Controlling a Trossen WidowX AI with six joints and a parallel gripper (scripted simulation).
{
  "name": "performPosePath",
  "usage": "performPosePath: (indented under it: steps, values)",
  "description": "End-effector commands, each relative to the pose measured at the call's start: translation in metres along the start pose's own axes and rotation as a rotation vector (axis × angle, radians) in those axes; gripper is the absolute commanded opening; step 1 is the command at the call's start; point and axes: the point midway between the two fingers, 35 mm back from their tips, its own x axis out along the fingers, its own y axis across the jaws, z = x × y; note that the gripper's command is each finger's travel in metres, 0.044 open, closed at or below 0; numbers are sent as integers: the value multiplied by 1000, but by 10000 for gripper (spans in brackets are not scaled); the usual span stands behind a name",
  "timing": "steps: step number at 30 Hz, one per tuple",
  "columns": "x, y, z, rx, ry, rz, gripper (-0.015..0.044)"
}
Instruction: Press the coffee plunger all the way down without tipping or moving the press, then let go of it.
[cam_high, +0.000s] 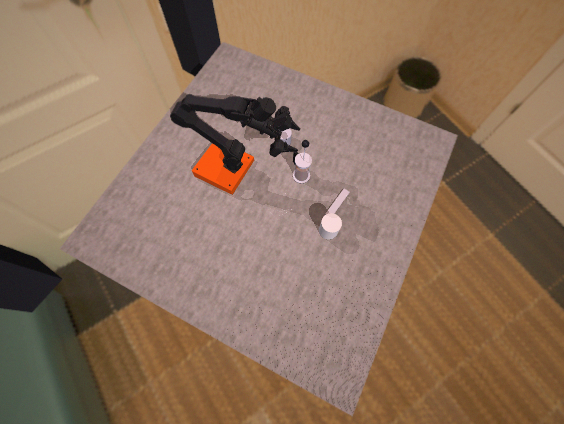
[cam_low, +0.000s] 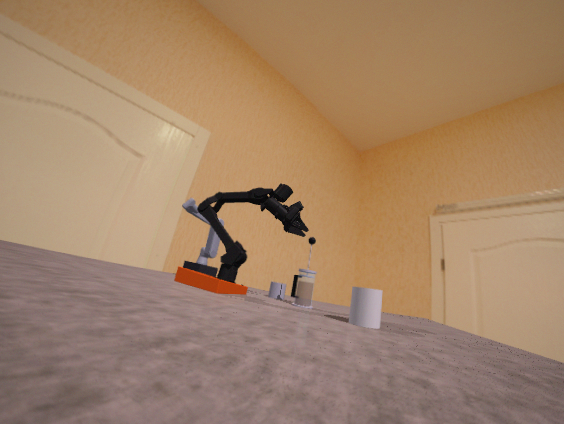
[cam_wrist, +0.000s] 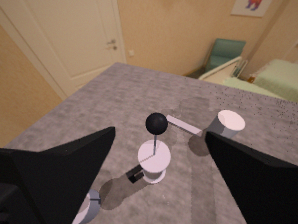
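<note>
Grey table (cam_high: 210, 280): white cylinder (cam_high: 330, 225), flat strip (cam_high: 340, 200) beside press (cam_high: 302, 167).

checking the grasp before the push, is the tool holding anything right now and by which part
Nothing is held. The tool is wide open, hanging above the plunger knob of the coffee press, with its fingers clear of the knob.

Upright coffee press (cam_high: 302, 167); plunger (cam_high: 305, 144) raised

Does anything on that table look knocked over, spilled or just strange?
Nothing stands out. The coffee press stands upright with its plunger knob raised, the white cylinder and small cup are upright too, and the open gripper hangs just above the knob, touching nothing.
</note>
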Motion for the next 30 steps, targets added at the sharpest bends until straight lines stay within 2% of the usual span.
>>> performPosePath:
  steps: [1, 30]
  values:
    - [1, 1, -3, -10, -12, 9, 440]
    - [41, 2, -3, -11, -15, 10, 440]
